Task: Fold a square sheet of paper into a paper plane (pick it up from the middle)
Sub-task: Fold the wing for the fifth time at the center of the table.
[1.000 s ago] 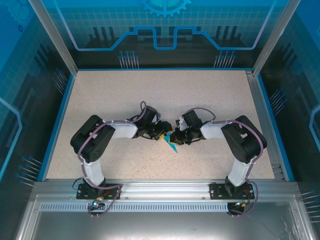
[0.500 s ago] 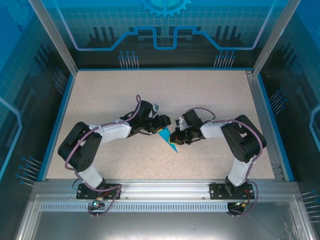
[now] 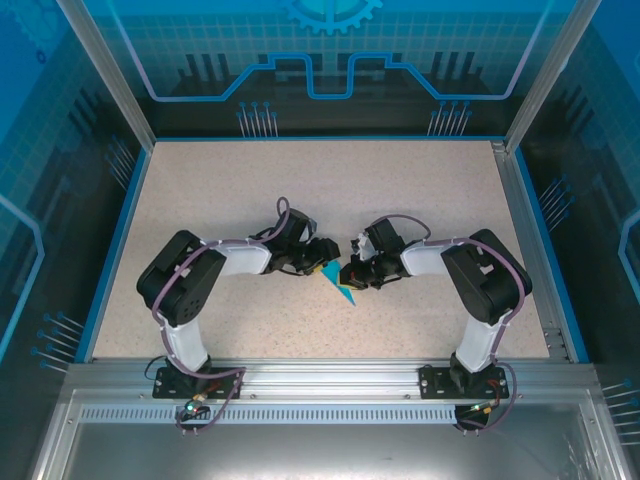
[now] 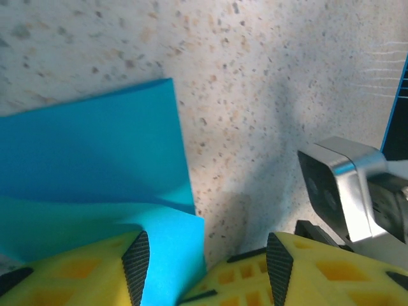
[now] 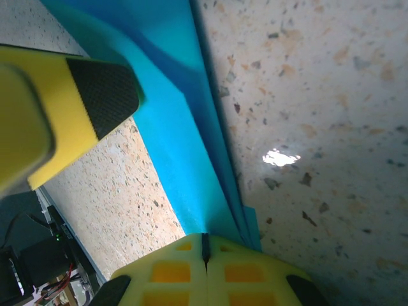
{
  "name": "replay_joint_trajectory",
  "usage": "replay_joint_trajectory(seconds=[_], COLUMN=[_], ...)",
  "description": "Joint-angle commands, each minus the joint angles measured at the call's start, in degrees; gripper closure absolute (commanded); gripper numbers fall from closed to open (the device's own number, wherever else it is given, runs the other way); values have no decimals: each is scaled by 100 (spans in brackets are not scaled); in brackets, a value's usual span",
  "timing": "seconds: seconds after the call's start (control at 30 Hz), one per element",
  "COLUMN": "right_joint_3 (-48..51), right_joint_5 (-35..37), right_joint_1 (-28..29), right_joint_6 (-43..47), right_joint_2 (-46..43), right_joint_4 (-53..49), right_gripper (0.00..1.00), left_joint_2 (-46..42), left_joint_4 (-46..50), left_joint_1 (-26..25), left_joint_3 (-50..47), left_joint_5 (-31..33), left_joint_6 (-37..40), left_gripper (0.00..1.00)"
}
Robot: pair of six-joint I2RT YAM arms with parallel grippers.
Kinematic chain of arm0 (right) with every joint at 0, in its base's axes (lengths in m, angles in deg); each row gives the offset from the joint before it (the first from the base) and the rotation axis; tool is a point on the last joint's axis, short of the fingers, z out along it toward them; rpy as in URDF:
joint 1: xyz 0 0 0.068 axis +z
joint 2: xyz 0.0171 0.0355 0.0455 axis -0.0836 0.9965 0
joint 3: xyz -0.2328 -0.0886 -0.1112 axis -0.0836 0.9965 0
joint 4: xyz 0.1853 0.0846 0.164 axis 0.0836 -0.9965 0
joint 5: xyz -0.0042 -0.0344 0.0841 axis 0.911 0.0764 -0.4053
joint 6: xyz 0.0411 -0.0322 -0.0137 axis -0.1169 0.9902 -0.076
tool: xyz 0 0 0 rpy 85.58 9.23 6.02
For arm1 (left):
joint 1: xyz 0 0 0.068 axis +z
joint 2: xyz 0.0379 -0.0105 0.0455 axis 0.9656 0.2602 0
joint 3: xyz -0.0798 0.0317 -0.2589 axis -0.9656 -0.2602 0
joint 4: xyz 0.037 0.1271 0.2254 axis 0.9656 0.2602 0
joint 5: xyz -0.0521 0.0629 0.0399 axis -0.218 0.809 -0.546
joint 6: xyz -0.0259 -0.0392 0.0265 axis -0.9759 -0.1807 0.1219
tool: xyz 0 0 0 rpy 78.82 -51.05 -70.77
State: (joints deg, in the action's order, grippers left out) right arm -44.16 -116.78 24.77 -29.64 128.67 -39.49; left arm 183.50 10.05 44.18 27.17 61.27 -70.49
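My right claw (image 3: 350, 273) is clenched on the paper plane (image 3: 343, 289). In the right wrist view its two yellow fingers meet flush, with only a thin seam between them, and the blue paper (image 5: 171, 127) runs straight into that seam at the claw's tip (image 5: 205, 247). From there the paper stretches away from the claw in stacked layers, with folded edges running lengthwise, and it lies flat on the speckled tabletop (image 5: 306, 95). Just beyond it, on the far side of the paper from my right claw, I see one finger of the left claw (image 5: 64, 127), its black pad hanging just above the paper's edge.

My left claw (image 3: 320, 262) is released. In the left wrist view its fingers (image 4: 136, 260) stand well apart (image 4: 207, 271), and bare tabletop (image 4: 255, 83) shows between them. A corner of the paper plane (image 4: 95, 166) reaches into the gap, beside the pad on the view's left side and clear of the other pad. The paper shows two layers here, one flap lying over a paler one, with a crease between them.

From above, the two claws face each other tip to tip. The plane lies between and just beneath them, and its sharp tip points past the claws toward the arm bases.
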Motion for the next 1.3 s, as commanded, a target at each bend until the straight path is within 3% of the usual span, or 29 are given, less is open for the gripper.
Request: replay_joint_trajectory(seconds=[0.0,0.7,0.97,1.13,1.27], right_joint_3=[258,180,102,49,81], right_joint_5=[733,607,433,419,368], right_joint_1=[16,23,32,58,76], right_joint_6=[227,648,493,283,74], right_joint_2=[442,470,393,384,398], right_joint_4=[-1032,-1353,-1224,-1098,-876], right_gripper=[100,100,100,100,100], left_joint_2=[202,270,-542,-1030,-965], left_joint_4=[-176,565,992,704,440], left_joint_1=[173,1124,1255,1088,588], left_joint_3=[91,406,606,301,158], left_joint_5=[129,62,-51,-242,-327], left_joint_6=[188,796,892,606,410], left_gripper=[44,45,46,61,70])
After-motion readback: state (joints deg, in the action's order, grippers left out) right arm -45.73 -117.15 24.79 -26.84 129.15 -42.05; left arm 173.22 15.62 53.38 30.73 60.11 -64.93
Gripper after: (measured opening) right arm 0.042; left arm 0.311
